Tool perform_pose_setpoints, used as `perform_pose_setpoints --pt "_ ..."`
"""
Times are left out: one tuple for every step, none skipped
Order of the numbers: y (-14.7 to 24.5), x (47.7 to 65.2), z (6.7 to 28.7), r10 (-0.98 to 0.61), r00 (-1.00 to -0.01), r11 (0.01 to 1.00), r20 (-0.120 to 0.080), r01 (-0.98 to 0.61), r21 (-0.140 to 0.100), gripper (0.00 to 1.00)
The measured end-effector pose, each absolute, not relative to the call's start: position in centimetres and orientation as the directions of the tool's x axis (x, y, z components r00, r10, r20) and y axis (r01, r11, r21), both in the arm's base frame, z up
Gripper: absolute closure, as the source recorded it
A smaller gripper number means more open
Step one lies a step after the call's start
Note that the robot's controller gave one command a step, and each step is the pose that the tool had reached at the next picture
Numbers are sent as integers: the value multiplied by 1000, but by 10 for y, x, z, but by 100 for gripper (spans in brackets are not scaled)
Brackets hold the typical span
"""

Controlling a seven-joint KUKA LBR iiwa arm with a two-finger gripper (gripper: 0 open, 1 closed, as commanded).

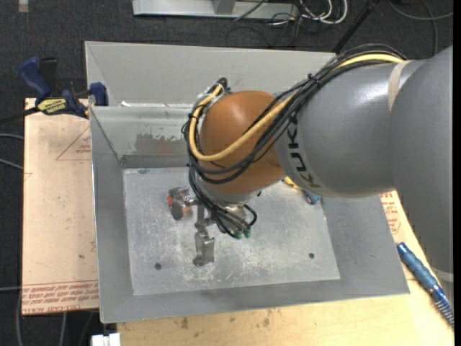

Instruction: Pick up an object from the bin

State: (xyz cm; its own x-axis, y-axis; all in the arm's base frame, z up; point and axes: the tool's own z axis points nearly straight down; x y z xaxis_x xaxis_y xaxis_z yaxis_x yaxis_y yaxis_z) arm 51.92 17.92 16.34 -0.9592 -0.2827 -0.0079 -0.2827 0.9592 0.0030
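Lying on the floor of the bin (302,265), left of centre, I see one small grey and orange-red thing (177,201); its exact kind I cannot make out. Just to its right the gripper (204,254) points straight down, its tip low over bare scuffed metal, nearer the front wall than the thing is. The small thing sits beside the gripper, not under it. I cannot tell how far open the gripper is, nor whether it has hold of anything. Above it bulges the rounded orange cover (238,143) of the wrist, looped with black and yellow cables (216,166). The thick grey arm (360,128) sweeps in from the right, high across the bin. A yellow piece (291,183) peeks out beneath it.
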Motion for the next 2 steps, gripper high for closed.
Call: perform_pose_setpoints --pt "117 548 143 -504 -864 864 -2 -504 -2 0" --pt "157 589 102 -475 -880 880 -5 -475 3 0"
